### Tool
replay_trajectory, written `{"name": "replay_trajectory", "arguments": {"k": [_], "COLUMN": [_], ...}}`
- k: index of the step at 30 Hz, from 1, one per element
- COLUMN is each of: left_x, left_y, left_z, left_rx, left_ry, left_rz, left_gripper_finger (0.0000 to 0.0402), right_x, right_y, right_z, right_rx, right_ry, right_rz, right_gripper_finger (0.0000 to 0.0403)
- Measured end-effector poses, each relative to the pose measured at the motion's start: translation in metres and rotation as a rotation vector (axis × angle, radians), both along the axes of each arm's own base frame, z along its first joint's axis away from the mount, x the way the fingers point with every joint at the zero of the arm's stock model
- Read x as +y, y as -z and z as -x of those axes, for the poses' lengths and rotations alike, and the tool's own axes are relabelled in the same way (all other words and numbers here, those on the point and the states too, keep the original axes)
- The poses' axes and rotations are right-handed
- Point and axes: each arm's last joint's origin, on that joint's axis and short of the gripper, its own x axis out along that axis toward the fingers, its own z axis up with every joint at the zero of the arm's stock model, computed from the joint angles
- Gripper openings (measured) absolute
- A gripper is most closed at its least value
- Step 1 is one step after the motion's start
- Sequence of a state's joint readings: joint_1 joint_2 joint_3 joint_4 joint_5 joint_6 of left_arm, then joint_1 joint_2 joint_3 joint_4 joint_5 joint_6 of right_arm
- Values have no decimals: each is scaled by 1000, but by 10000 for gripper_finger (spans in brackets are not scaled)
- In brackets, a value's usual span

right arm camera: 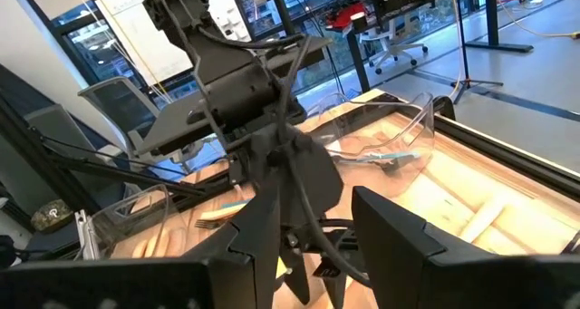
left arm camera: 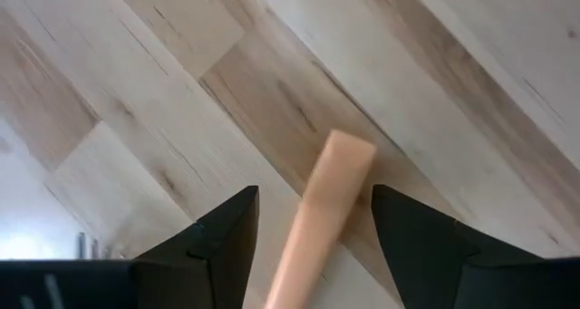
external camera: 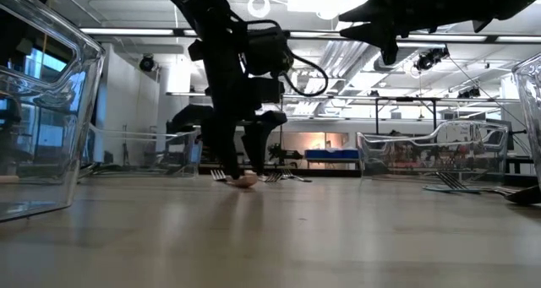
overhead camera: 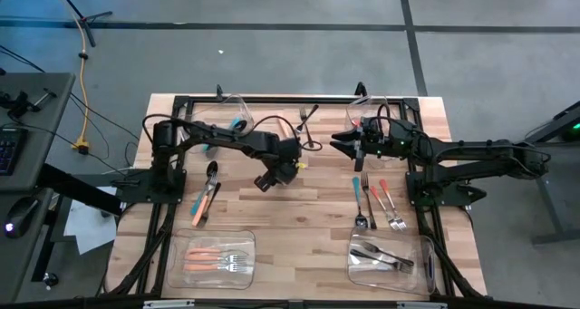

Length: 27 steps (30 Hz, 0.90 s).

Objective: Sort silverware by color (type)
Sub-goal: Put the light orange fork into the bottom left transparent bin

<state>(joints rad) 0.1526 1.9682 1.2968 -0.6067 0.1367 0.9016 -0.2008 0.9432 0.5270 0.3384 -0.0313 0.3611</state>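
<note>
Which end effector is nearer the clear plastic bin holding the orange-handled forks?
Left. The left end effector is over the table's middle, up and right of that clear plastic bin. The right end effector is farther, near the table's far right.

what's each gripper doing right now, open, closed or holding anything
Left gripper: open, astride an orange handle lying on the table.
Right gripper: partly open, holding nothing; hovering above the table near the far right bin.
</note>
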Motion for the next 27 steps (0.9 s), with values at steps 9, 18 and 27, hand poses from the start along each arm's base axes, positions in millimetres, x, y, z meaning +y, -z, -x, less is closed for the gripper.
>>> {"name": "replay_trajectory", "arguments": {"k": [9, 18, 27], "left_x": [10, 11, 10], "left_y": [12, 21, 22], "left_z": [6, 5, 7], "left_rx": [34, 57, 81], "left_ry": [14, -3, -5], "left_rz": [0, 15, 21], "left_gripper_finger": [207, 205, 106], "right_x": [0, 0, 0], "right_y": [0, 0, 0], "right_z": [0, 0, 0], "right_rx": [0, -1, -2], "right_ry": [-1, -1, -1], "right_rz": [0, -1, -1], "right_gripper_finger": [124, 124, 124]}}
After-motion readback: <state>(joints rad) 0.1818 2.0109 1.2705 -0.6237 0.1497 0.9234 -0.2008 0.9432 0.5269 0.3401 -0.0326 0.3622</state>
